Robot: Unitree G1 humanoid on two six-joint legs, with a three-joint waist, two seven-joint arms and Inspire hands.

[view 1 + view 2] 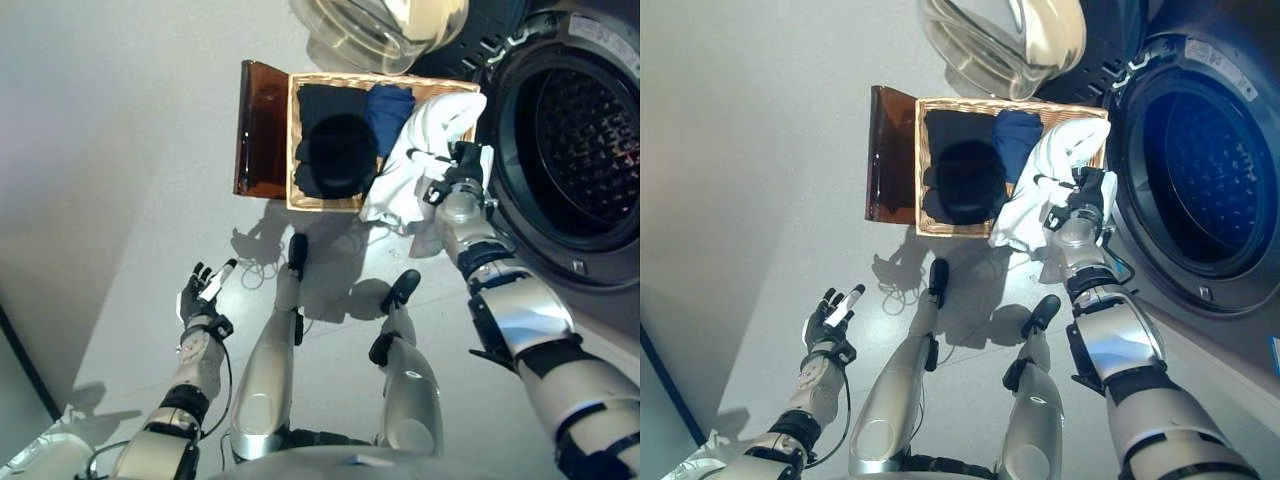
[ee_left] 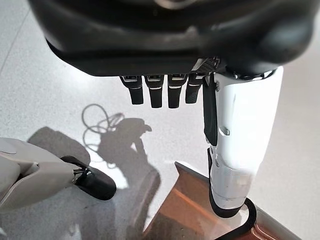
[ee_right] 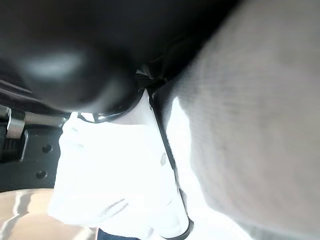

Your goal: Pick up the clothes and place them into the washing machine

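A white garment (image 1: pixel 420 165) hangs over the near right corner of a wicker basket (image 1: pixel 292 150), lifted partly out. My right hand (image 1: pixel 462 170) is shut on this cloth, just left of the washing machine's open drum (image 1: pixel 590 150). In the right wrist view the white garment (image 3: pixel 115 180) fills the space past the fingers. Dark clothes (image 1: pixel 335 140) and a blue garment (image 1: pixel 388 112) still lie in the basket. My left hand (image 1: pixel 203 293) hovers open over the floor at the lower left, holding nothing, as its fingers (image 2: pixel 150 90) show in the left wrist view.
The washer's glass door (image 1: pixel 380 25) stands swung open above the basket. A brown translucent lid (image 1: pixel 260 130) leans on the basket's left side. Grey floor spreads to the left.
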